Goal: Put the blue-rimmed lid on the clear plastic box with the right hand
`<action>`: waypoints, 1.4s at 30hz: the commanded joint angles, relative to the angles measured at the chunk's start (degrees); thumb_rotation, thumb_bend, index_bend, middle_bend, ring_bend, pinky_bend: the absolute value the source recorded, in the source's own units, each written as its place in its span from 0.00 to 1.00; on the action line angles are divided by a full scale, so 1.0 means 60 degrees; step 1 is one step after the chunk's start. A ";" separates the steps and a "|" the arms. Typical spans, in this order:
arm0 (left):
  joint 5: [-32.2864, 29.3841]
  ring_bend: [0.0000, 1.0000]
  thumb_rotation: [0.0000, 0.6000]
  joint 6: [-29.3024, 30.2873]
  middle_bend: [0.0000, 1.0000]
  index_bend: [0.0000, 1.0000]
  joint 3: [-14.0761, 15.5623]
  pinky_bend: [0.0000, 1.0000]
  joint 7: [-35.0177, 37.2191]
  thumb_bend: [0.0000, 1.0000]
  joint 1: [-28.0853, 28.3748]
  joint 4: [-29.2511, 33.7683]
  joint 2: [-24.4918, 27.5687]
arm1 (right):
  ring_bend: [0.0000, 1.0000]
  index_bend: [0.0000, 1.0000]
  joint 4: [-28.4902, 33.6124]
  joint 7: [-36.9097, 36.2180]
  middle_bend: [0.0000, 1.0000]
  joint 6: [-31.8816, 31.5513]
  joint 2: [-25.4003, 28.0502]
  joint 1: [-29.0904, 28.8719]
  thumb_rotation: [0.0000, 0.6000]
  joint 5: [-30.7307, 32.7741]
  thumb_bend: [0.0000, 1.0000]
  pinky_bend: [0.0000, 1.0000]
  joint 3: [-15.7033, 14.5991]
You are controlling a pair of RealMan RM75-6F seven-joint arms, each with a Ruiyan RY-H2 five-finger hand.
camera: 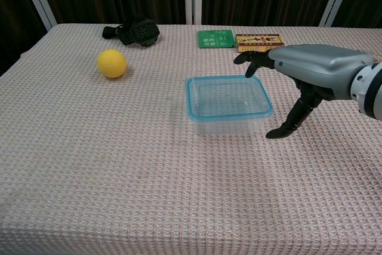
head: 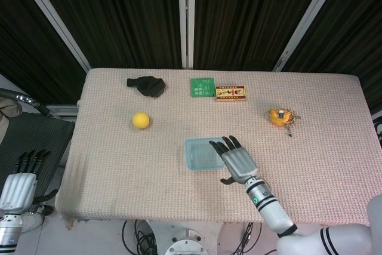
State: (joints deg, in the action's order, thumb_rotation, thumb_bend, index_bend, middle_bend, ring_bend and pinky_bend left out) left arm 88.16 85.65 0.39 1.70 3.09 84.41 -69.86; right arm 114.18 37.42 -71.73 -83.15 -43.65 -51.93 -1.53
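The blue-rimmed lid lies flat on top of the clear plastic box near the middle of the table; in the head view they read as one blue rectangle. My right hand hovers just right of the box, fingers spread and holding nothing. Its fingertips reach over the lid's far right corner and the thumb points down beside the box's right wall. Off the table at the lower left of the head view, my left hand hangs with fingers apart and empty.
A yellow ball sits left of the box. Along the far edge lie a black object, a green card and a small red-and-yellow box. An orange item with keys is at the far right.
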 commanded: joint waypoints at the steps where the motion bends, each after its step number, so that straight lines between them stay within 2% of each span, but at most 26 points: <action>1: -0.0003 0.00 1.00 -0.0003 0.07 0.10 0.0001 0.00 -0.0015 0.00 -0.0001 0.0013 -0.0004 | 0.00 0.00 0.0391 -0.0186 0.16 -0.0006 0.0274 0.0381 1.00 -0.0685 0.00 0.00 -0.0485; 10: 0.0000 0.00 1.00 0.0020 0.07 0.10 0.0000 0.00 -0.0065 0.00 -0.0014 0.0060 0.0011 | 0.00 0.00 0.0238 -0.0278 0.18 0.0455 0.0248 0.0784 1.00 -0.1275 0.00 0.00 -0.0936; 23: -0.0010 0.00 1.00 0.0026 0.07 0.10 0.0020 0.00 -0.0031 0.00 -0.0047 0.0030 -0.0020 | 0.00 0.00 -0.0194 -0.0111 0.18 0.0980 -0.0004 0.0931 1.00 -0.0795 0.00 0.00 -0.0668; 27: -0.0003 0.00 1.00 0.0041 0.07 0.10 0.0018 0.00 -0.0035 0.00 -0.0053 0.0029 -0.0007 | 0.00 0.00 -0.0054 -0.0269 0.18 0.0975 0.0115 0.0998 1.00 -0.1031 0.00 0.00 -0.0555; 30: 0.0026 0.00 1.00 0.0085 0.07 0.10 0.0008 0.00 -0.0054 0.00 -0.0057 0.0064 0.0016 | 0.00 0.00 0.0357 -0.0456 0.18 0.0801 0.0454 0.1068 1.00 -0.1440 0.00 0.00 -0.0372; 34: 0.0054 0.00 1.00 0.0087 0.07 0.10 0.0002 0.00 -0.0111 0.00 -0.0040 0.0121 0.0045 | 0.00 0.00 0.0885 -0.0616 0.17 0.1102 0.0901 0.0798 1.00 -0.1341 0.00 0.00 0.0134; 40: 0.0117 0.00 1.00 0.0125 0.07 0.10 0.0024 0.00 -0.0279 0.00 -0.0045 0.0269 0.0079 | 0.00 0.00 0.0668 -0.0145 0.13 0.2063 0.0771 -0.0334 1.00 0.0256 0.00 0.00 0.1227; 42: 0.0101 0.00 1.00 0.0125 0.07 0.10 0.0029 0.00 -0.0322 0.00 -0.0058 0.0324 0.0098 | 0.00 0.00 0.0388 0.0109 0.12 0.2301 0.0555 -0.0725 1.00 0.0882 0.00 0.00 0.1427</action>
State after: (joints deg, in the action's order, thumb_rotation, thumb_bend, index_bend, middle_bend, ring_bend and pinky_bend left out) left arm 88.79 86.39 0.55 -0.20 2.78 86.31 -69.31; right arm 118.38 35.90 -60.82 -78.49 -44.24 -51.77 4.22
